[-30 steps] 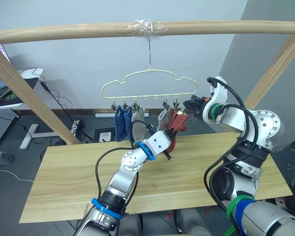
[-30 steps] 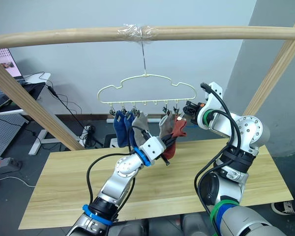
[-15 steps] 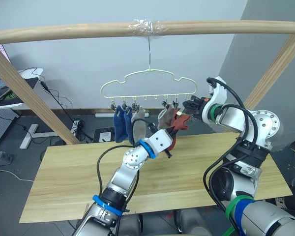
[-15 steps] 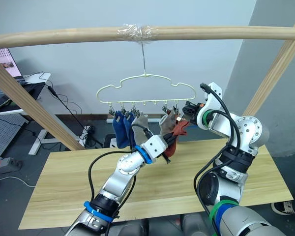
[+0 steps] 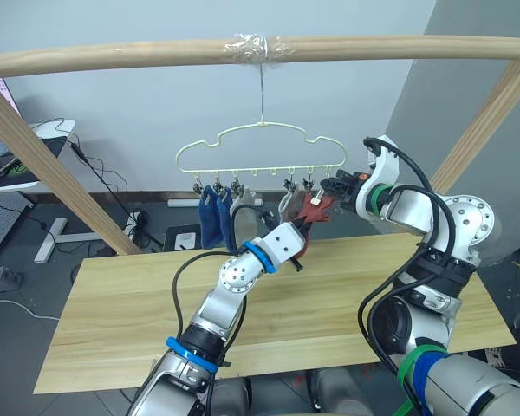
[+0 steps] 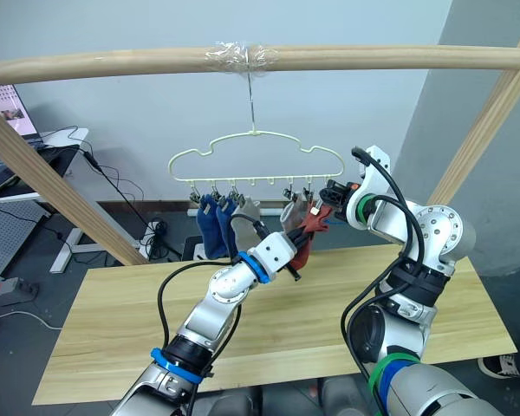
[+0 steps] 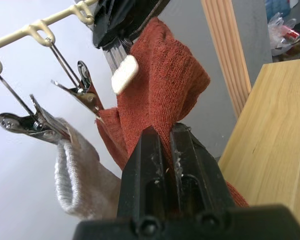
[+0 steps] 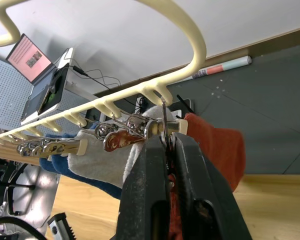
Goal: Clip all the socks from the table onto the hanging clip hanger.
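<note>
Now we are at the last sock. In the head views the clip hanger [image 5: 260, 154] hangs by its hook from the wooden pole [image 5: 243, 50] across the top of the frame, and along its lower bar, at the left end, hang two blue socks [image 5: 213, 217], then grey socks [image 5: 243, 224] and the rust-red ones at the right end. The counter [image 5: 113, 321] across the lower half of the frame carries no socks that we can see, so we judge the task nearly finished.

Our left gripper [image 7: 165, 150] is pinched narrow on the rust-red sock [image 7: 165, 85], holding its fabric up toward the clips so the cuff can meet an open clip; the sock bunches above the fingertips for that reason. Our right gripper [image 8: 166, 142] is squeezed onto the end clip [image 8: 162, 127] at the right end of the hanger, just under the hanger's curved shoulder, presumably pressing the clip's handles so it gapes for the cuff. In the left wrist view the right gripper's dark fingers sit right above the red sock, touching it or nearly so.

We cannot tell whether the cuff is already inside the clip. Next, we judge, the right gripper should let go of the clip before the left gripper lets go of the sock; otherwise the sock could drop to the counter.
</note>
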`<state>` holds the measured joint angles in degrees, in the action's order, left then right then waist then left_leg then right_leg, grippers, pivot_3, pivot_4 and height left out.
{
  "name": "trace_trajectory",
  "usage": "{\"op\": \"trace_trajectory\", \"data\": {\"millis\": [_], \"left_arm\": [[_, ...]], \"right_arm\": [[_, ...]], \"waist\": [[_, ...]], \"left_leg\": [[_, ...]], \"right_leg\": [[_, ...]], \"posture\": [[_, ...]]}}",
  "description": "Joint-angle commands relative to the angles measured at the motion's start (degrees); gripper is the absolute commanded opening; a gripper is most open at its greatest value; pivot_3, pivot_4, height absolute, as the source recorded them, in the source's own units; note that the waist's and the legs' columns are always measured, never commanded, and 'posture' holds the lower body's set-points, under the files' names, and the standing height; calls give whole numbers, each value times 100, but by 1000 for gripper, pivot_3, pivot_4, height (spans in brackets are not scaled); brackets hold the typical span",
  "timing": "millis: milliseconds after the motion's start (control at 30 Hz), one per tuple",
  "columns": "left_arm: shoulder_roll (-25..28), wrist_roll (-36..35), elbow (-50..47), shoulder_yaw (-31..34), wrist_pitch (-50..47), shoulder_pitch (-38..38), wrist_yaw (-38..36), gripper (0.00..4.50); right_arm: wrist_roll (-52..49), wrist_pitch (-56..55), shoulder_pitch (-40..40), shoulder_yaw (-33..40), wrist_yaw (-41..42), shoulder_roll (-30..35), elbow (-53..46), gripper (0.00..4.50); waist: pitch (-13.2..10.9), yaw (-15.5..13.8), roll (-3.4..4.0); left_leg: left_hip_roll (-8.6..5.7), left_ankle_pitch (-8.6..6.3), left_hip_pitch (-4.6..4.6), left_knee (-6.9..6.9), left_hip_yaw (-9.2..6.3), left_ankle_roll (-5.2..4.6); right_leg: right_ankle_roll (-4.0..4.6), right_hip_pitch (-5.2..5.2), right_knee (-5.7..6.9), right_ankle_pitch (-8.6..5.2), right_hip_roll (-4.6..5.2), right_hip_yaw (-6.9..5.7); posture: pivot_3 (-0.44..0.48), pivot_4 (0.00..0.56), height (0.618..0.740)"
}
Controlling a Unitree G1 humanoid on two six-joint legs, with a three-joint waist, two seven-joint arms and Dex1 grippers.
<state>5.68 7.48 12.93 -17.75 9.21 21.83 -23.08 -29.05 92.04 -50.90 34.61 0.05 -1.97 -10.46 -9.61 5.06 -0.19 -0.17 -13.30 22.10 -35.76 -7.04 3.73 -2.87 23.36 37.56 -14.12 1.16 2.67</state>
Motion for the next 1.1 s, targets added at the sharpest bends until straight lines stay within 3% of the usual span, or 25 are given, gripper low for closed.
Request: {"op": "trace_trajectory", "data": {"millis": [33,167,233,500,667,767,933,1100], "left_arm": [[-138,-115,-299,-75,32,56,-92,0],[-388,-772,-715,-102,-509,-82,-564,0],[-574,-1167,-898,-43,-1033,-138,-697,524],[-919,-2096,-849,306,-2392,-71,-876,2822],[-761,-2296,-540,393,-2821,-260,-1060,4378],[-395,-2092,-420,365,-2681,-522,-1179,4448],[453,-1699,-796,767,-2542,-1254,-775,4448],[1092,-1873,-1286,1726,-2741,-2274,-419,4448]], "right_arm": [[-54,6,-3,-26,120,27,-228,1813],[-102,-200,127,-136,272,198,-350,3150],[-186,-370,272,-268,448,337,-515,3800],[-292,-1223,912,-417,681,552,-1106,3820],[-117,-2050,1757,-707,741,630,-1404,3820],[155,-2784,2592,-1289,983,880,-1449,3820],[1164,-4602,4156,-2846,1818,1946,-1163,3820],[1707,-5916,4920,-3218,2049,2285,-329,3820]], "waist": [[0,-1,0],[0,-2,0],[0,-7,0],[-1,64,1],[-1,121,2],[0,138,2],[-2,147,4],[-4,122,-1]], "left_leg": [[0,0,3,0,0,0],[0,0,15,-1,0,0],[-1,0,20,-2,0,0],[0,0,30,-2,-3,0],[-1,0,33,-1,-3,0],[1,0,34,2,-3,0],[2,-1,34,6,0,0],[5,-1,24,4,2,1]], "right_leg": [[0,3,0,0,0,0],[0,11,-1,0,1,0],[-1,13,-2,0,1,-1],[-3,15,-18,2,0,-6],[-5,13,-29,3,0,-6],[-7,10,-40,3,0,-6],[-9,15,-44,0,0,-2],[-8,10,-41,1,1,-1]], "posture": [[-100,128,740],[-97,129,740],[-100,130,740],[-128,133,740],[-131,131,740],[-120,131,740],[-89,135,740],[-45,128,740]]}}
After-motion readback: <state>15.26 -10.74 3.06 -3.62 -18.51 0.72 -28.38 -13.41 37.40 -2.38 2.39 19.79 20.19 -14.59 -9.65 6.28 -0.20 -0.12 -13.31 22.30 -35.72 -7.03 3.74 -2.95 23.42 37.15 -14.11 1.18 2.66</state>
